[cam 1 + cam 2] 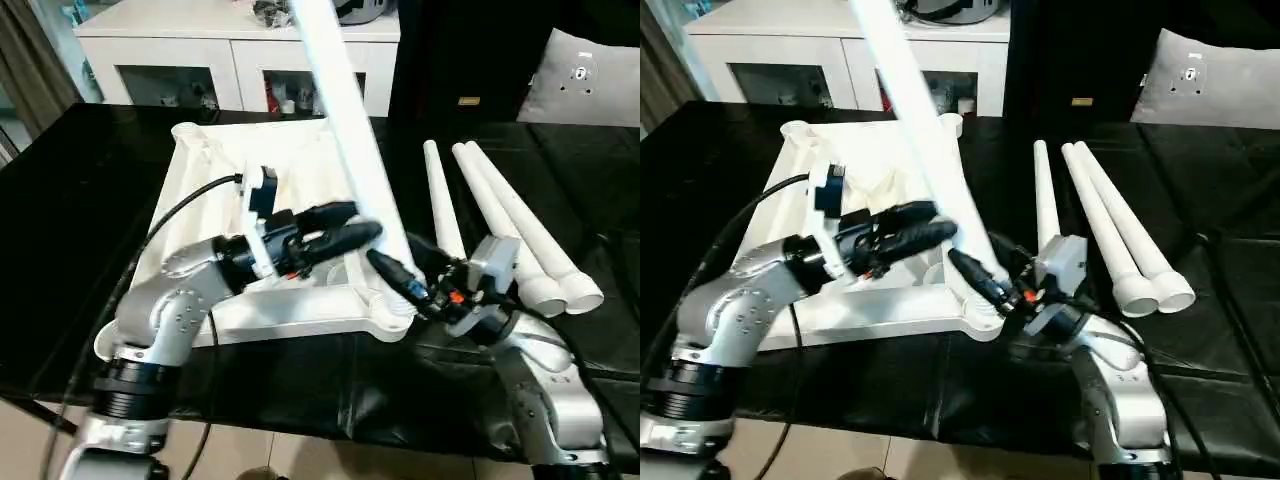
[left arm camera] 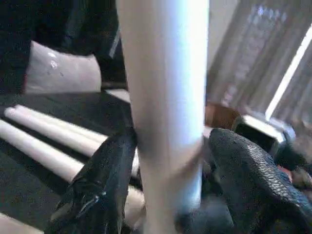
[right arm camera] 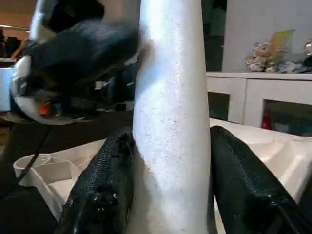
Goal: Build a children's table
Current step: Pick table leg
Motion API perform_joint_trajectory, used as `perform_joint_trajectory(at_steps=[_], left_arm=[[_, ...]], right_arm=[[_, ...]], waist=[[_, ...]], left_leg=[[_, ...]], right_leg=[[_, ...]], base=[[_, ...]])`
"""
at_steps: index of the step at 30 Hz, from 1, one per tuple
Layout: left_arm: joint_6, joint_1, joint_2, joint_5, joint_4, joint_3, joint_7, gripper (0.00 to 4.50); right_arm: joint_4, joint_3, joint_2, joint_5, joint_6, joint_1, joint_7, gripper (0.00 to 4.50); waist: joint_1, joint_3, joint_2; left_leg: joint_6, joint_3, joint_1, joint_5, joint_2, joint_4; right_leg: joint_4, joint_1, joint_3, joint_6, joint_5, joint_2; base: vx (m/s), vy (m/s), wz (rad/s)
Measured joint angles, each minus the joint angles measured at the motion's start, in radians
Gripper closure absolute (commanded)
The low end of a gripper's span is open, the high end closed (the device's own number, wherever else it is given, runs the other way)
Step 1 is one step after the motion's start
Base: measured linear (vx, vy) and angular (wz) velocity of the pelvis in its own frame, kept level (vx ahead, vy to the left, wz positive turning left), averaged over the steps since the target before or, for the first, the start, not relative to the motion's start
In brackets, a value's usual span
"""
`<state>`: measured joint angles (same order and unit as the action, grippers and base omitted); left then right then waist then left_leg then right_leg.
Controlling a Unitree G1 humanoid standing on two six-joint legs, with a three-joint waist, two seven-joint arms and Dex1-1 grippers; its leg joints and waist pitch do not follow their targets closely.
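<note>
1. Left eye view: the white table top lies underside up on the black worktop, ribs and round corner sockets facing the ceiling.
2. One leg stands in the near corner socket at about five o'clock on the top, rising steeply and leaning toward twelve o'clock, out past the picture's upper edge.
3. The left gripper reaches in from nine o'clock. In the left wrist view its fingers stand on either side of the leg, with a gap on one side, so they are apart and not squeezing.
4. The right gripper comes in from four o'clock, low at the leg's foot near the socket. In the right wrist view its fingers flank the leg's base closely; both sides touch, so it is truly clamped.
5. Three spare legs lie side by side on the worktop at about three o'clock of the top, well clear of both grippers, wide ends toward the robot.
6. A grey-white cushion sits at two o'clock, behind the worktop.
7. Progress, as I judge it: one leg of four is up in its socket, whether fully seated I can't say; three sockets are left to fill, and then the table needs turning onto its feet.
</note>
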<state>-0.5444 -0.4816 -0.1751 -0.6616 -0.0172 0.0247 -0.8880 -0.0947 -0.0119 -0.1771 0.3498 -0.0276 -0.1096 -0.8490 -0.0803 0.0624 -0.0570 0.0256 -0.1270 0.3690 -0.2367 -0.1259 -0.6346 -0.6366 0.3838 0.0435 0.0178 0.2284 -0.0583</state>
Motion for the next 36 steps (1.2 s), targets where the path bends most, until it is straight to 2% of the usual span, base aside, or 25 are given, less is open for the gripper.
perform_joint_trajectory(at_steps=[2,3,5,6,8,25,31,36], left_arm=[[0.008,-0.009,0.015,-0.004,0.000,-0.003,0.015,1.42],[0.013,-0.013,0.020,-0.001,0.000,-0.005,0.023,1.77],[0.017,-0.018,0.024,0.001,-0.002,-0.005,0.029,1.77],[0.017,-0.018,0.024,0.003,-0.005,-0.005,0.030,1.98],[0.022,-0.018,0.026,0.007,-0.006,-0.005,0.030,2.12],[0.058,-0.018,0.024,0.034,-0.018,0.004,0.028,2.12],[0.118,-0.018,-0.015,0.111,-0.046,0.043,0.014,2.12],[0.217,-0.020,-0.041,0.178,-0.071,0.079,-0.023,2.16]], right_arm=[[0.000,-0.008,0.001,-0.002,0.006,-0.006,0.000,2.61],[0.003,-0.008,0.000,-0.004,0.012,-0.006,0.000,2.61],[0.016,-0.010,0.000,-0.007,0.022,-0.007,0.001,2.61],[0.021,-0.010,0.000,-0.007,0.026,-0.006,0.001,2.61],[0.023,-0.014,0.000,-0.008,0.032,-0.006,0.008,2.61],[0.042,-0.026,0.004,-0.008,0.060,-0.007,0.027,2.61],[0.069,-0.026,-0.002,-0.009,0.060,-0.007,0.034,2.61],[0.089,-0.036,-0.003,-0.021,0.061,-0.007,0.037,2.61]], waist=[[-0.001,0.000,0.000],[-0.001,0.000,0.000],[-0.003,0.000,0.000],[-0.003,0.000,0.000],[-0.003,0.000,0.000],[-0.004,0.000,-0.001],[-0.003,0.000,-0.003],[-0.004,0.000,-0.004]], left_leg=[[0.000,0.000,0.000,0.000,0.000,0.000],[0.000,0.000,0.000,0.000,0.000,0.000],[0.000,0.000,0.000,0.000,-0.001,0.000],[0.000,0.000,0.000,0.000,-0.001,0.000],[0.000,0.000,0.000,0.000,-0.001,0.000],[0.000,0.000,0.000,0.000,-0.001,0.000],[0.000,0.000,0.000,0.000,-0.001,0.000],[0.000,0.000,0.000,0.000,-0.001,0.001]], right_leg=[[0.000,0.000,0.000,0.000,0.000,0.000],[0.000,0.000,0.000,0.000,0.000,0.000],[0.000,0.000,0.001,0.000,0.000,0.000],[0.000,0.000,0.001,0.000,0.000,0.000],[0.001,0.000,0.001,0.000,0.000,0.000],[0.000,0.000,0.001,0.000,0.000,0.000],[0.001,0.000,0.001,0.000,0.000,0.000],[0.001,0.000,0.001,0.000,0.000,0.000]], base=[[0.000,0.000,0.00],[0.000,0.000,0.00],[0.000,0.000,0.00],[0.000,0.000,0.00],[0.000,0.000,0.00],[0.000,0.000,0.00],[0.000,0.000,0.00],[0.000,0.000,0.00]])
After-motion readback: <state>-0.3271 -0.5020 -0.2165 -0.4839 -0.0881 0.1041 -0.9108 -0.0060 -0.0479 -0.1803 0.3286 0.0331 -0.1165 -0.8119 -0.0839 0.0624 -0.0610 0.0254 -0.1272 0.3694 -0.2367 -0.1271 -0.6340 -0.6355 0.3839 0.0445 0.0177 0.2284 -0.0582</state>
